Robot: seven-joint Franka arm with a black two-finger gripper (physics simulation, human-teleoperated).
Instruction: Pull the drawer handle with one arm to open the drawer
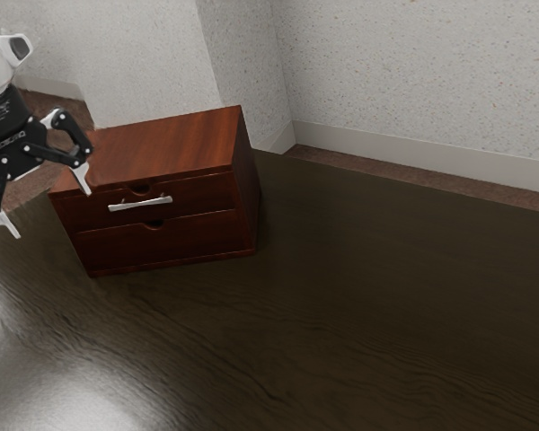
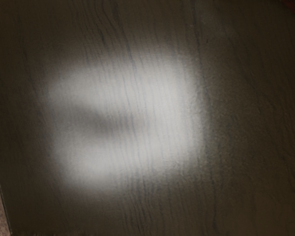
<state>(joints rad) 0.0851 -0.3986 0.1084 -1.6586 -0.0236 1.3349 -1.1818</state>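
Gripper (image 1: 45, 201), fingers wide apart, hangs at cabinet's (image 1: 175, 148) front corner edge; drawer handle (image 1: 140, 204) just beyond it, open tabletop (image 1: 341, 314) below.

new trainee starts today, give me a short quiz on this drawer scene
1. True or false: the gripper is shut on the handle.
2. Which drawer of the cabinet carries the silver handle? A upper, B lower, C both.
3. Fill in: the cabinet stands on a dark wooden ____.
Key: 1 false, the fingers are open and clear of the handle. 2 A, the upper drawer. 3 table.
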